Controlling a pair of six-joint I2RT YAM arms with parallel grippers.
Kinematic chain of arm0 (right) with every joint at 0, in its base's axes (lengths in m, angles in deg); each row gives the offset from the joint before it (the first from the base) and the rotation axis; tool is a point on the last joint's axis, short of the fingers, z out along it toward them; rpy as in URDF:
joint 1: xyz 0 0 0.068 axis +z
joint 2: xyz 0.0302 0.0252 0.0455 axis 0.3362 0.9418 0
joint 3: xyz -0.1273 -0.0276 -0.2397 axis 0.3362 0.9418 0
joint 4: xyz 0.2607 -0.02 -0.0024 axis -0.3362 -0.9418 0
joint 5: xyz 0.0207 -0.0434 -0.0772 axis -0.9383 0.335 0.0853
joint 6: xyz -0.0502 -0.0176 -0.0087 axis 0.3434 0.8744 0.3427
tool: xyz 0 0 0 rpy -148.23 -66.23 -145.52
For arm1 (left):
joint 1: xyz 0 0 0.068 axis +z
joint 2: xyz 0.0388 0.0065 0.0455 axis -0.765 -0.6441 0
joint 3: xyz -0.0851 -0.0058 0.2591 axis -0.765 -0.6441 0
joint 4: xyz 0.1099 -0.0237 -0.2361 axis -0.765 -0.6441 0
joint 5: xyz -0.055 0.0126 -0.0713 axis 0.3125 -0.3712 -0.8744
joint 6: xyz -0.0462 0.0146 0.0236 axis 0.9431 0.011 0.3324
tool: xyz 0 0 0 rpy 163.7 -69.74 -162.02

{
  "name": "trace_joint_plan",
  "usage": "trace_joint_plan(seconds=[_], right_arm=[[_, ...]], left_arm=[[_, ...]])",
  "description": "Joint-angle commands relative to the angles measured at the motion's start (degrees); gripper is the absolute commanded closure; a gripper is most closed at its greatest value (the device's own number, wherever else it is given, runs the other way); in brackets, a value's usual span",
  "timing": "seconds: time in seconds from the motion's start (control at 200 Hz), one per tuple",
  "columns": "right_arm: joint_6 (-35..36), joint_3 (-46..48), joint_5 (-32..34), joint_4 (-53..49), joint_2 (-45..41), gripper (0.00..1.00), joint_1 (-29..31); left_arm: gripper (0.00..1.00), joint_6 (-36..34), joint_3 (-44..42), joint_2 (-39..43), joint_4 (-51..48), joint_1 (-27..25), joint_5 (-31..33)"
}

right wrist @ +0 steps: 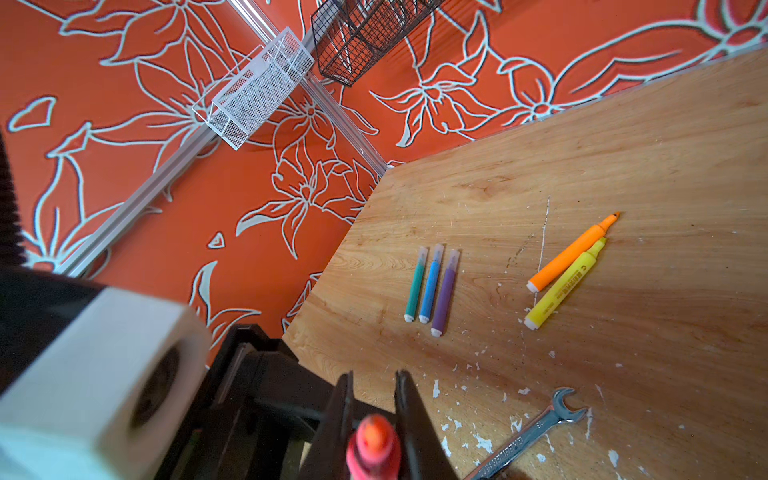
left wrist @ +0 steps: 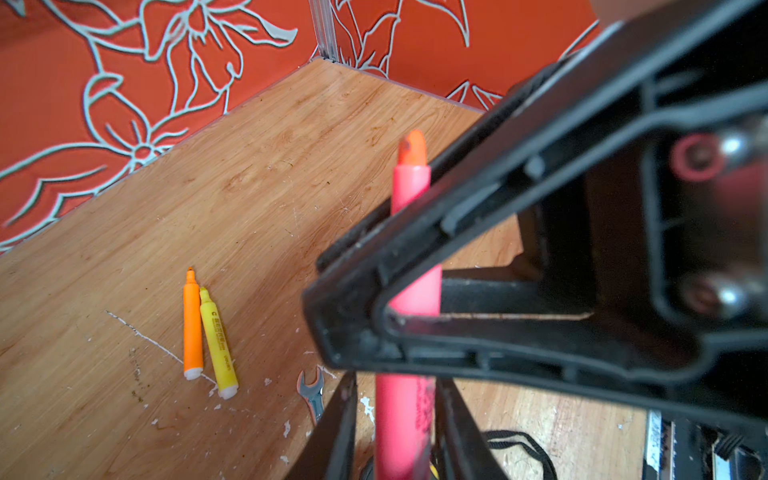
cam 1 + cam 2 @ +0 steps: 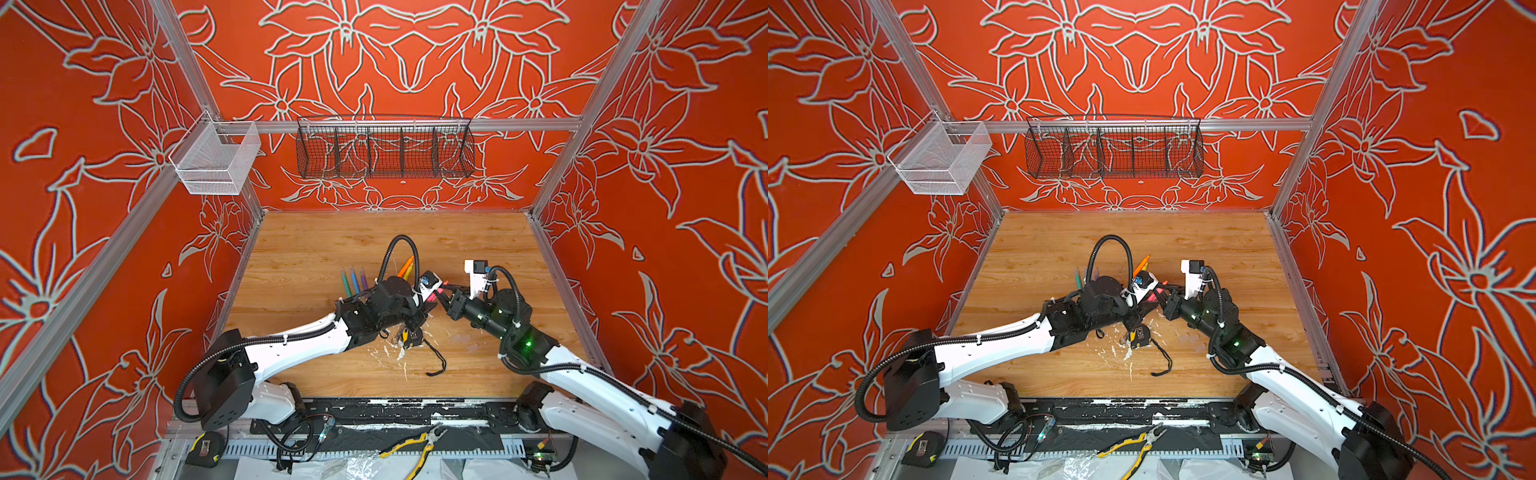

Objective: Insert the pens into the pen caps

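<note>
The pink pen (image 2: pixel 410 187) hangs above the counter (image 2: pixel 249 187), clamped at both ends: left tool (image 2: pixel 399 399) grips its barrel, right tool (image 1: pixel 374 395) is closed on it near the orange tip. We cannot make out a cap there; we would keep the axes aligned and push gently.

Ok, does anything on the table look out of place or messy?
Yes. A wrench and a tape measure lie side by side on the table, tools that look irrelevant here. White flecks, like chipped paint, litter the wood around them.
</note>
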State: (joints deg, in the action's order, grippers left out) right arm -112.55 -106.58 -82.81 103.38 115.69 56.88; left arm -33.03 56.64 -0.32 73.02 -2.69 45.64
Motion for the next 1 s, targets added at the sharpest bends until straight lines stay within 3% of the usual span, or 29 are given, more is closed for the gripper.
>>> trace_joint_plan(seconds=[0.0,0.07,0.315,0.36,0.47,0.54,0.636,0.826,0.911,0.991], right_arm=[[-0.99,0.86,-0.53,2.0,-0.66,0.96,0.03],[-1.05,0.94,-0.39,1.93,-0.56,0.96,0.03],[-1.02,0.86,0.51,1.39,-0.01,0.94,0.04],[-0.82,0.72,0.7,0.98,-0.02,0.84,0.03],[-0.36,0.53,2.59,-1.01,-0.73,0.4,0.02],[0.2,-0.06,4.65,-4.18,-1.89,0.27,0.03],[1.27,-2.74,9.19,-12.52,-3.98,0.25,0.08],[-0.14,-12.01,23.52,-45.54,-6.11,0.25,0.03],[-0.18,-14.64,24.6,-55.55,-4.39,0.25,0.03],[0.62,-16.35,21.0,-60.06,-1.32,0.27,0.03]], left_arm=[[0.71,-0.87,1.98,-0.88,1.31,-0.31,0.51],[0.74,-0.79,1.94,-0.8,1.42,-0.31,0.43],[0.98,-0.22,1.45,0.12,1.86,-0.31,0.89],[1.0,-0.02,1.45,0.12,1.91,-0.31,1.77],[1.0,1.5,1.87,-0.07,1.87,-0.18,6.72],[1.0,3.08,2.15,0.11,1.55,0.75,9.43],[1.0,7.73,1.85,1.46,0.61,4.43,10.26],[1.0,18.19,-3.47,8.45,0.99,14.21,9.12],[1.0,19.83,-6.16,11.49,2.23,15.82,10.92],[1.0,19.87,-7.79,13.92,2.93,16.21,11.57]])
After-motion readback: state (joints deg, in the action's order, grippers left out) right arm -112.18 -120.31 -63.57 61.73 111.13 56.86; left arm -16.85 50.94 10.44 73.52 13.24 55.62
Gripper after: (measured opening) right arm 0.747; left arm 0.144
